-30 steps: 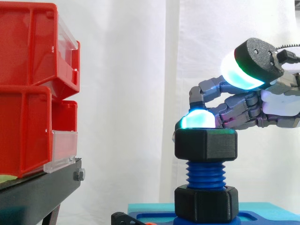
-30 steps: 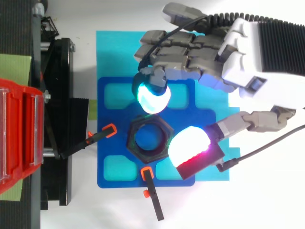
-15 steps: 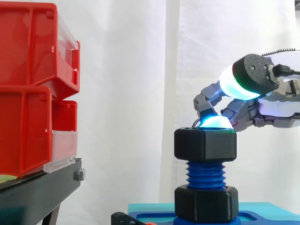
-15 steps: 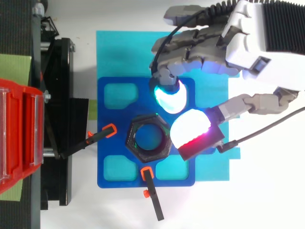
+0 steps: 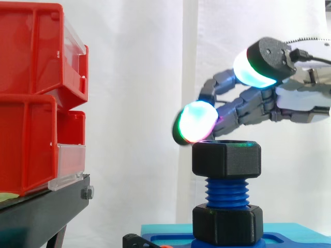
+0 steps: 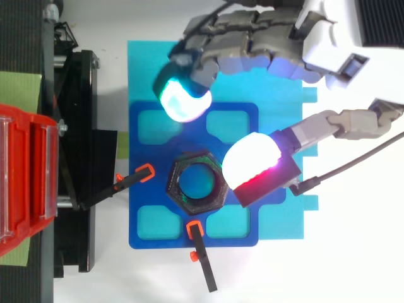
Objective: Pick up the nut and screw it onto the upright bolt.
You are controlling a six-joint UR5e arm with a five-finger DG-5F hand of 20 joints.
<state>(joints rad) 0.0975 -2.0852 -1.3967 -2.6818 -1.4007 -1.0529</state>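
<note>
A black hex nut [image 5: 226, 159] sits at the top of the upright blue bolt [image 5: 226, 192], level, with bare thread below it. A second black nut [image 5: 227, 223] rests at the bolt's foot. From above, the top nut [image 6: 196, 184] is a ring over the blue base plate [image 6: 145, 189]. My hand [image 6: 328, 44] reaches in from the right, open, fingers stretched out. One glowing fingertip [image 5: 195, 121] hovers just above the nut's upper left edge. The thumb pad [image 6: 255, 167] is beside the nut on its right, higher up in the side view. Nothing is held.
Red bins [image 5: 36, 93] stand stacked on a black stand [image 5: 41, 212] at the left. Two orange-tipped clamps [image 6: 146, 172] [image 6: 194, 228] grip the base plate's left and front sides. A cyan mat [image 6: 145, 63] lies under the plate.
The fingers have uncurled and swung left past the nut's far side, and the fingertip has lifted off the nut's top. The nut turned slightly on the bolt.
</note>
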